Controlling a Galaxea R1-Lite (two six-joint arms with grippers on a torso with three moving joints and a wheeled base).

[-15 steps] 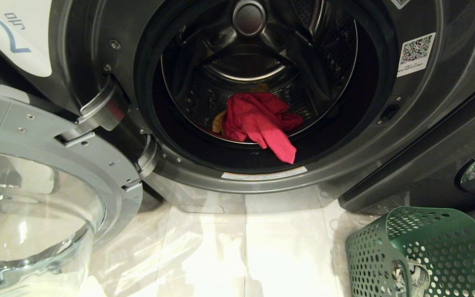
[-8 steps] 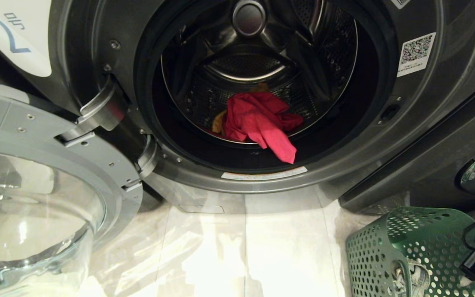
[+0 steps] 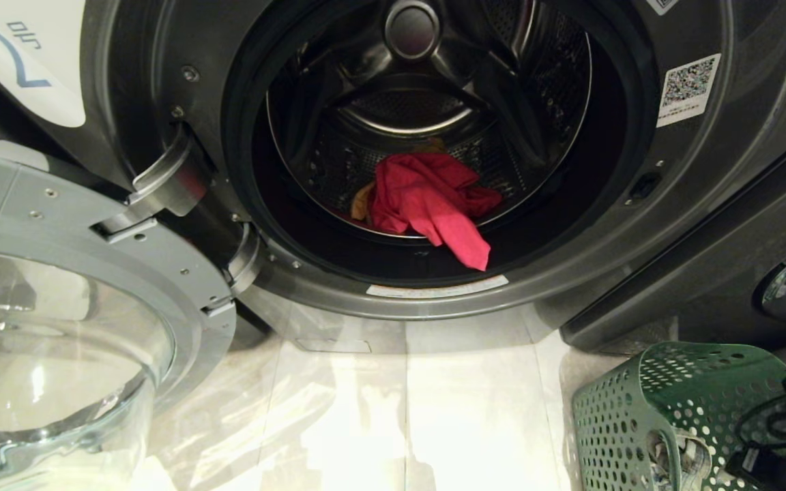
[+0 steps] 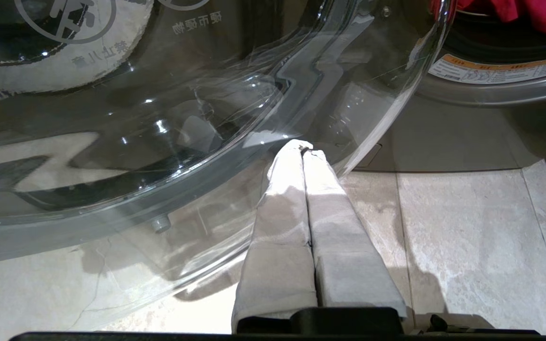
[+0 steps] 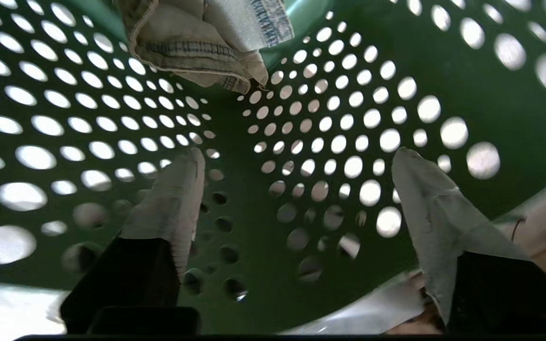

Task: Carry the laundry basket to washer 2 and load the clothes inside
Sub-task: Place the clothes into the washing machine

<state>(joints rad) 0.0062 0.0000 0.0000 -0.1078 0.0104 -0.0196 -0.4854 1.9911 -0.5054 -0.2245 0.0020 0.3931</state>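
Right pincer (image 5: 296,175) now lowered into laundry basket (image 5: 467,94), spread wide, empty

Floor tiles (image 3: 393,409): a bright, washed-out glare is being thrown back below washer 2 (image 3: 161,54).
Drum (image 3: 427,102): it is being left dim, with highlights on the metal ribs.
Door glass (image 4: 159,118): reflections and streaks are being shown.
Laundry basket (image 5: 349,71): its holes are being backlit, and the nearest ones are being blurred.

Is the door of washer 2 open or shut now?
Open. The door is swung out to the left, and the drum shows with a pink-red garment inside.
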